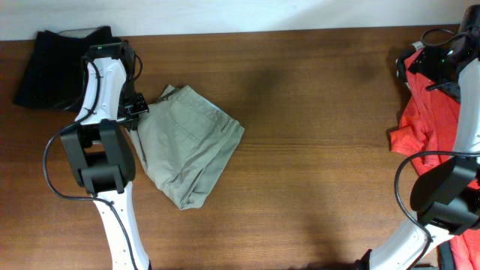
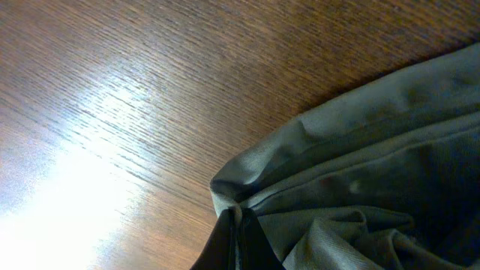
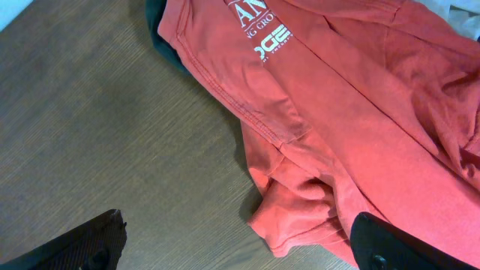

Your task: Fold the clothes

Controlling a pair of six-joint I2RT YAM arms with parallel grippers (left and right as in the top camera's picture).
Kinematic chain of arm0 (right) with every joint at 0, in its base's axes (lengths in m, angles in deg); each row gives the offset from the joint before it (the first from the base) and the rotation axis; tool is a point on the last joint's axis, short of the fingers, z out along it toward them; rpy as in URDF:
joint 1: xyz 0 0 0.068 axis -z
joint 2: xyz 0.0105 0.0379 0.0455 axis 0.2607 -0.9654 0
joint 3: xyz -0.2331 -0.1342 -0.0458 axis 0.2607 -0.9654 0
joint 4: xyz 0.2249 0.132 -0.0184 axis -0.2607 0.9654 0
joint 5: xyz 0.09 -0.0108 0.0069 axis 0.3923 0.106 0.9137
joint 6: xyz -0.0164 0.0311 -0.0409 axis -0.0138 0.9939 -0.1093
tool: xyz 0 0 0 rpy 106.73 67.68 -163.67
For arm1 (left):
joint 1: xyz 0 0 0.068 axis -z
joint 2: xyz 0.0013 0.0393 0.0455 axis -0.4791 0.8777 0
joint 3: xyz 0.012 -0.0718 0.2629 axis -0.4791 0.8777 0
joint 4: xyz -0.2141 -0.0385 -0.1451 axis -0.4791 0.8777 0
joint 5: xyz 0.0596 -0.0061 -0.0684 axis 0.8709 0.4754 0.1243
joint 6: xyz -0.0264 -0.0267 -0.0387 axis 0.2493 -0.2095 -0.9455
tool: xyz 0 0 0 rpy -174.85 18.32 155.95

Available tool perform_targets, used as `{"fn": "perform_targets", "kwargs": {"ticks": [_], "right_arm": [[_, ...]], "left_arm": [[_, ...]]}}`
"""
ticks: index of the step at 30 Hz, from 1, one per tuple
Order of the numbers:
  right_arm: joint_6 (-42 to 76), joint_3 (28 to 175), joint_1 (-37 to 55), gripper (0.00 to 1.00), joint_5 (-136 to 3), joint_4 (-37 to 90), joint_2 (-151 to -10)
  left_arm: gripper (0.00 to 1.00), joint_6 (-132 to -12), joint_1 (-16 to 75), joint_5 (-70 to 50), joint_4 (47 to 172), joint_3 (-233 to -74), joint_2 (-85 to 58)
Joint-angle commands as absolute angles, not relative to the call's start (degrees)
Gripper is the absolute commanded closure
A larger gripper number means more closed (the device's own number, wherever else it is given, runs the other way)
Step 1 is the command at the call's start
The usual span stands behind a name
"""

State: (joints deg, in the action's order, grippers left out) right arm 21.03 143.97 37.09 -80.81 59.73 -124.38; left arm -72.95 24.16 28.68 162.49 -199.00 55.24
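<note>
Left claw (image 2: 237, 229) is pressed together on a corner of the shorts (image 1: 191, 142), which lie rumpled at the left of the worktop (image 1: 315, 112). Right claw (image 3: 240, 244) hangs spread over the red T-shirt (image 3: 337, 112). The grasp looks made, but next, probably, let that corner go.

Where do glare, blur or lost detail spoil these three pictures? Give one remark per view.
Left wrist: white glare washes out the table at lower left; the shorts are dim but sharp. Overhead: even light, no glare, but the black garment shows no folds. Right wrist: the red T-shirt is evenly lit, its print crisp.
</note>
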Motion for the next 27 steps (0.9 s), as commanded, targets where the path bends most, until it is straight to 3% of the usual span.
{"fn": "perform_targets", "kwargs": {"ticks": [1, 3, 4, 7, 14, 15, 17, 19, 20, 27], "right_arm": [[21.32, 144.25, 36.94, 0.01, -81.29, 59.73, -124.03], [21.32, 144.25, 36.94, 0.01, -81.29, 59.73, -124.03], [21.32, 144.25, 36.94, 0.01, -81.29, 59.73, -124.03], [21.32, 144.25, 36.94, 0.01, -81.29, 59.73, -124.03], [21.32, 144.25, 36.94, 0.01, -81.29, 59.73, -124.03], [21.32, 144.25, 36.94, 0.01, -81.29, 59.73, -124.03], [21.32, 144.25, 36.94, 0.01, -81.29, 59.73, -124.03], [21.32, 144.25, 36.94, 0.01, -81.29, 59.73, -124.03], [21.32, 144.25, 36.94, 0.01, -81.29, 59.73, -124.03], [21.32, 144.25, 36.94, 0.01, -81.29, 59.73, -124.03]], "left_arm": [[1.00, -73.80, 23.96, 31.22, 163.32, -200.27, 53.05], [1.00, -74.74, 23.72, 34.02, 163.97, -200.27, 52.55], [0.91, -76.71, 23.13, 37.36, 165.20, -200.27, 52.39], [0.84, -79.84, 20.88, 38.91, 168.15, -200.27, 52.39], [0.82, -80.21, 20.22, 36.62, 169.07, -200.36, 49.07], [0.77, -80.16, 21.03, 35.26, 168.83, -200.36, 48.72], [0.30, -78.31, 22.56, 32.29, 168.43, -200.31, 48.79], [0.18, -78.00, 23.42, 32.01, 167.91, -200.31, 48.79], [0.04, -78.00, 23.50, 32.01, 167.58, -200.31, 48.79], [0.01, -78.07, 23.07, 32.01, 165.15, -200.31, 48.79]]}}
